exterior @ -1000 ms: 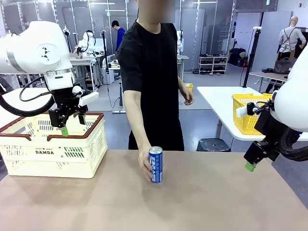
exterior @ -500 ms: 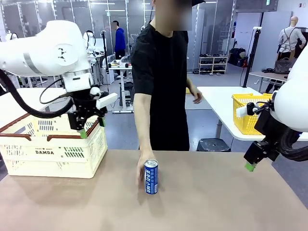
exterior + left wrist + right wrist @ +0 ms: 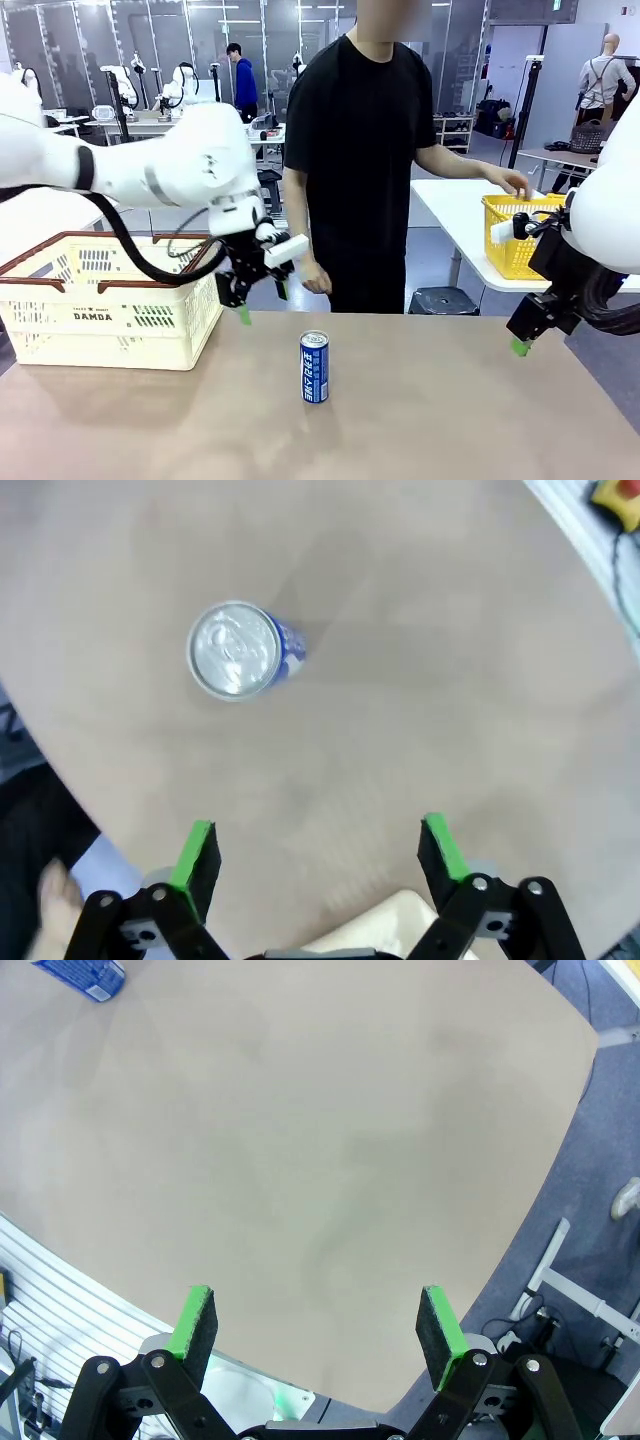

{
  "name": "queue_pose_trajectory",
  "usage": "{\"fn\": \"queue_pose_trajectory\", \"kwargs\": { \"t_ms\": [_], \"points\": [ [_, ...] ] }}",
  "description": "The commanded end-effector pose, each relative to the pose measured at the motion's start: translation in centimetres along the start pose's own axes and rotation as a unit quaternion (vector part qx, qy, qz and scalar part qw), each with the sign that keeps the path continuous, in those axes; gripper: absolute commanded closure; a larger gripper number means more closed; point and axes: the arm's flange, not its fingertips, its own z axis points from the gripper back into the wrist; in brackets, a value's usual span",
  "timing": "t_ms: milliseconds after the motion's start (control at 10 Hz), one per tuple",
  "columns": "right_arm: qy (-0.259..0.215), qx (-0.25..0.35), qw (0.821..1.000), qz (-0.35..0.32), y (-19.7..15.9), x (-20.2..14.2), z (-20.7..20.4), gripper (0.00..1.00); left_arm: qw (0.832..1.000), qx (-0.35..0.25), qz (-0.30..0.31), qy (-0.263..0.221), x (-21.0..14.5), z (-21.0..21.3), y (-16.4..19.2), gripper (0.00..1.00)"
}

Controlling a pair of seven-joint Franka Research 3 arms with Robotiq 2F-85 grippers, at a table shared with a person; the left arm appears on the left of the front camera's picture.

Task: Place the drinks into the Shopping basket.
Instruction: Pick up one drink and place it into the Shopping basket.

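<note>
At the middle of the shared table [image 3: 450, 420], a blue drink can [image 3: 314, 367] is being left standing upright, its long axis vertical and its silver top facing up, with nothing touching it. The left gripper [image 3: 263, 302] is being held above the tabletop at about 10 o'clock from the can, its jaws spread wide and empty. In the left wrist view the can is being seen end-on at roughly 11 o'clock of the green pads. The right gripper [image 3: 519, 346], likewise wide and empty, is being kept well apart at 3 o'clock, above the tabletop near its right edge, so the left arm is being judged the nearer for the pick. The Shopping basket [image 3: 110, 320] is being shown at 9 o'clock from the can, and its reddish-brown rim is likely to need clearing on the carry. One hand of the person [image 3: 315, 280] is being held near the far edge at 12 o'clock. The other is being rested on a yellow basket [image 3: 510, 250] on another table.
</note>
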Motion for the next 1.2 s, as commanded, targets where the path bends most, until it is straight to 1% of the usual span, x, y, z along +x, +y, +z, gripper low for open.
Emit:
{"fn": "queue_pose_trajectory", "kwargs": {
  "t_ms": [0, 200, 300, 400, 800, 900, 1100],
  "points": [
    [0.0, 0.004, 1.0, 0.001, 0.0, -0.2, -0.1, 0.0, 1.0, -0.004, -0.027, 0.008, -0.8, -0.9, 3.1, 0.0],
    [0.0, 0.004, 1.0, 0.001, 0.0, -0.2, -0.1, 0.0, 0.999, -0.011, -0.031, -0.001, -0.5, -2.0, 4.8, 0.0],
    [0.0, 0.004, 1.0, 0.001, 0.0, -0.2, -0.1, 0.0, 0.999, -0.011, -0.04, -0.006, -0.1, -2.0, 4.8, 0.0],
    [0.0, 0.004, 1.0, 0.001, 0.0, -0.2, -0.1, 0.0, 1.0, -0.006, -0.022, -0.001, -0.5, -2.9, 3.8, 0.0],
    [0.0, 0.004, 1.0, 0.001, 0.0, -0.2, -0.1, 0.0, 1.0, -0.006, -0.022, -0.001, -0.5, -2.9, 3.8, 0.0],
    [0.0, 0.004, 1.0, 0.001, 0.0, -0.2, -0.1, 0.0, 1.0, -0.004, -0.024, -0.004, -0.6, -2.9, 4.5, 0.0],
    [0.0, 0.004, 1.0, 0.001, 0.0, -0.2, -0.1, 0.0, 0.999, 0.001, -0.039, -0.011, 0.7, -3.0, 5.0, 0.0]
  ]
}}
